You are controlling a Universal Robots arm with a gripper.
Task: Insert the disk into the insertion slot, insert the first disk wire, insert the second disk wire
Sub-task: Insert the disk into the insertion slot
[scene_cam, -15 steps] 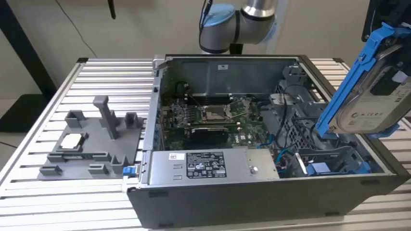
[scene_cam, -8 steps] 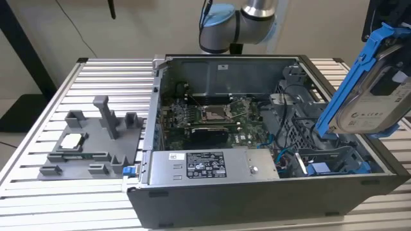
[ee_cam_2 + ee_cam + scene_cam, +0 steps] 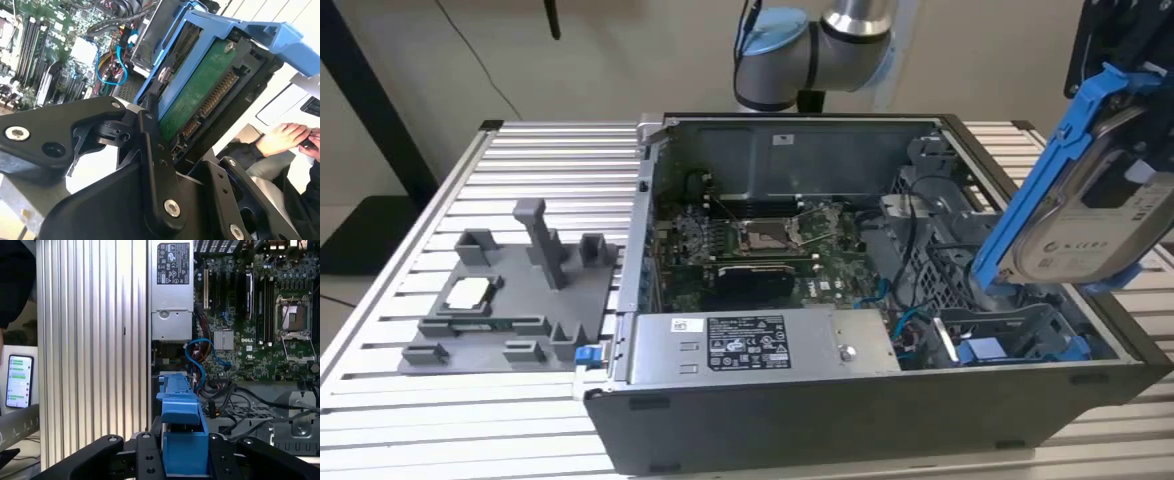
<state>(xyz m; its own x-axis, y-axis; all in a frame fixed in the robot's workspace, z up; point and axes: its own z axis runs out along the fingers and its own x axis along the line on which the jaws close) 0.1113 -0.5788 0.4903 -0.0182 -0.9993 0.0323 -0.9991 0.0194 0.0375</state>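
Risk, cables: the blue cables point(image 3: 200, 357) loop just beside the drive bay point(image 3: 1001, 335) below the tool. A slanted descent could snag or pinch them.
Risk, bay: the disk hangs tilted, so a corner could jam on the cage wall.
Risk, grip: the hold looks to be on the plastic frame, which might flex or twist.
Arm point(image 3: 801, 50): rises behind the case point(image 3: 787, 400), with the wrist over the bay end.
Tool point(image 3: 185, 460): clamped on the disk's blue frame.
Disk point(image 3: 1087, 215): in the tool, in the air above the bay, not yet seated.

disk point(image 3: 1097, 212) above case point(image 3: 854, 425), case on table point(image 3: 547, 165)
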